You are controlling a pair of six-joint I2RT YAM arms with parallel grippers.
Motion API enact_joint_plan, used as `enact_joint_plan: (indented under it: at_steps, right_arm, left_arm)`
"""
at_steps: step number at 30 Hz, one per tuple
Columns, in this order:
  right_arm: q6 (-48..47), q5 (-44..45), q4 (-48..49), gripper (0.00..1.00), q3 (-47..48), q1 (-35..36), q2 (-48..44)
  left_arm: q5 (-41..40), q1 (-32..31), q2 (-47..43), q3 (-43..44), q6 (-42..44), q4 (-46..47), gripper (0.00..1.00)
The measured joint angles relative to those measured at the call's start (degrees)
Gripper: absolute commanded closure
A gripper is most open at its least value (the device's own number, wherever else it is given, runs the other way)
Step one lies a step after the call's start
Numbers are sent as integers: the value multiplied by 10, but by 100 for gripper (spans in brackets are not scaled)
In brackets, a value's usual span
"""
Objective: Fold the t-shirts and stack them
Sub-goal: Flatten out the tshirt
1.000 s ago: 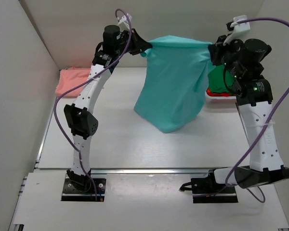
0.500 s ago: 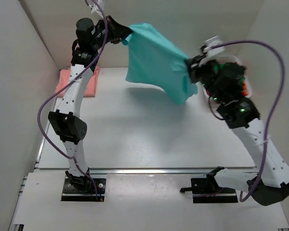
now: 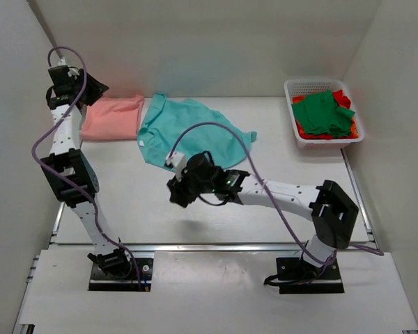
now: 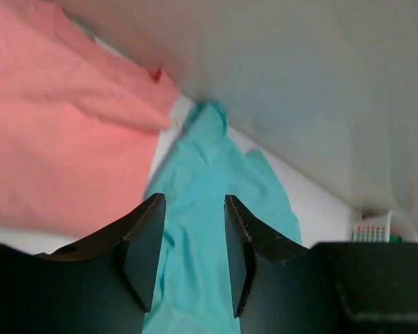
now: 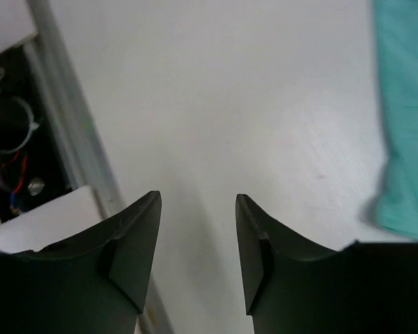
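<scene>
Top external view alone takes in the whole layout: teal shirt (image 3: 191, 132) spread loosely on the table (image 3: 132, 202), rumpled and not folded; its left edge just beside a pink shirt (image 3: 111, 117) lying folded flat at the far left, contact between the two not clear; white mesh basket (image 3: 313, 82) at the far right, well apart from both, holding a green shirt (image 3: 322, 111) on top of a red shirt (image 3: 310, 131).

Left wrist view settles what the overhead cannot: left gripper (image 4: 191, 257) has its fingers parted with a clear gap and nothing in it; teal cloth shows through the gap, below; pink cloth fills the left of that view; basket only a small corner at the right edge.

Right wrist view: right gripper (image 5: 198, 254) likewise spread wide and empty; bare table beneath; a strip of teal cloth at the right edge, not touching the fingers; at the left, the metal rail (image 5: 70, 125) of the table's near edge and a black plate (image 5: 7, 132) with wires.

Arm pose, from overhead: left arm stretched tall to the far-left corner, wrist above the pink shirt's far-left corner, close to the side wall (image 3: 14, 104); right arm laid low and long across the table, elbow at the right, forearm running left, gripper over bare table on the near side of the teal shirt, apart from it.
</scene>
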Motion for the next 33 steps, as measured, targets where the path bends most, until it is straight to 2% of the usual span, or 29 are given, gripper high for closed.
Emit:
enact_joint_plan:
  at_steps: [2, 4, 7, 9, 11, 13, 18, 24, 33]
  right_arm:
    - [5, 6, 15, 56, -15, -33, -23]
    - [13, 25, 25, 56, -29, -96, -54]
    - [36, 50, 37, 56, -31, -233, -80]
    - [51, 52, 35, 57, -26, -315, -76]
    - [67, 52, 25, 58, -18, -397, -59]
    - [78, 53, 15, 58, -17, -448, -42]
    - [97, 45, 16, 58, -62, -484, -36]
    - [102, 21, 22, 58, -90, -502, -36]
    - [103, -3, 45, 58, -113, -523, -36]
  left_arm:
    - [-6, -5, -55, -54, 24, -12, 50]
    - [-21, -44, -140, -157, 47, -2, 48]
    - [-40, -168, -282, -350, 62, 34, 48]
    - [-36, -275, -347, -471, 51, 68, 47]
    - [-30, -325, -361, -542, 33, 88, 47]
    - [-31, -350, -339, -597, 7, 107, 48]
    - [-57, -367, -287, -667, -64, 155, 48]
    - [-105, -395, -276, -669, -117, 216, 43]
    - [-163, -394, -224, -679, -140, 253, 45]
